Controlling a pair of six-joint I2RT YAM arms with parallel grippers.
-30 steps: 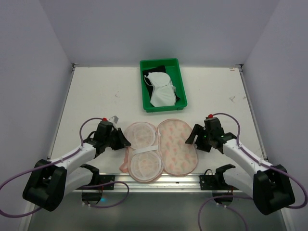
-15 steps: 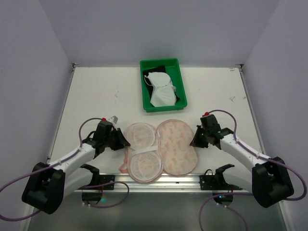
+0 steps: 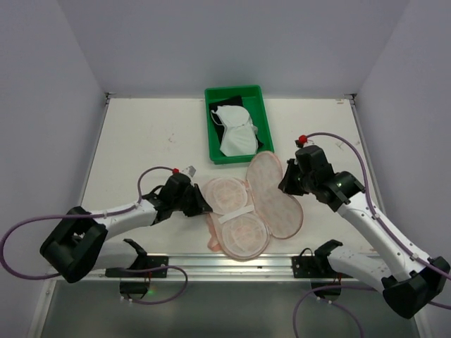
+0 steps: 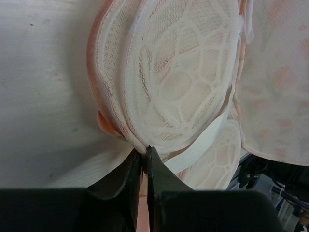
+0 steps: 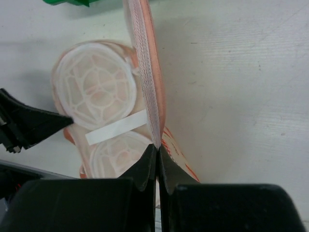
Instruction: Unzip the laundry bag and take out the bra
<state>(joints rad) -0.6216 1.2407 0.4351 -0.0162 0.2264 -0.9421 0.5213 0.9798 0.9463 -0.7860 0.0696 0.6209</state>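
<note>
The laundry bag (image 3: 236, 222) lies unzipped near the table's front, pink with pale mesh cups and a white strap (image 3: 235, 215) across them. Its floral lid half (image 3: 275, 193) is raised on edge. My right gripper (image 3: 284, 186) is shut on the lid's zipper rim, which the right wrist view shows as the rim (image 5: 147, 72) running up from the right gripper (image 5: 158, 147). My left gripper (image 3: 204, 208) is shut on the bag's left edge, and the left wrist view shows the left gripper (image 4: 145, 152) pinching the edge below a mesh cup (image 4: 178, 72). The bra is hidden.
A green tray (image 3: 239, 160) stands at the back centre, just beyond the raised lid, holding a white folded garment (image 3: 236, 134) on something black. A metal rail (image 3: 232, 262) runs along the near edge between the arm bases. Grey walls enclose three sides.
My right gripper shut on the lid's rim and lifted it up and back. The bag slid and turned to the right, and my left gripper went right with its edge.
</note>
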